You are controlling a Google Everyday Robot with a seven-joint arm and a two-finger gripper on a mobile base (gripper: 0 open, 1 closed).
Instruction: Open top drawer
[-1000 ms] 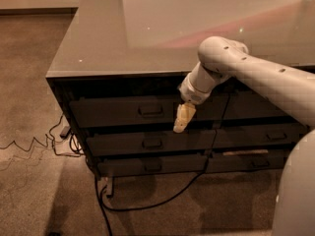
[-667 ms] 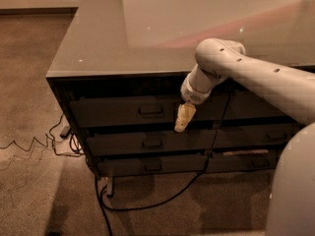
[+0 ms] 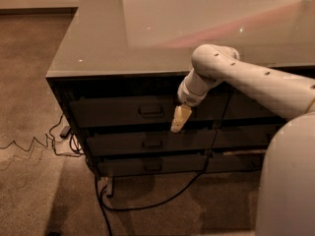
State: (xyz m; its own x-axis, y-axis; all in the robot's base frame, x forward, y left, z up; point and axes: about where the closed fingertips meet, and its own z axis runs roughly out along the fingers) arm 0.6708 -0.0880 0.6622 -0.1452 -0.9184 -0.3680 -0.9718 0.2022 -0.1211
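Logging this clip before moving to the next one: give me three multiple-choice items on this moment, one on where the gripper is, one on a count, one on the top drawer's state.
1. Where is the gripper relative to the handle of the top drawer?
A. just right of it, in front of the drawer front
B. resting on top of the cabinet
C. down at the floor

2. How many drawer handles show in the left stack?
A. one
B. three
C. five

3. The top drawer is:
A. pulled fully out
B. taken out of the cabinet
C. not yet pulled out

Answers:
1 A, the gripper hangs beside the handle, on its right.
2 B, the top handle plus a middle handle and a bottom handle.
3 C, only the drawer's front shows, none of its inside.
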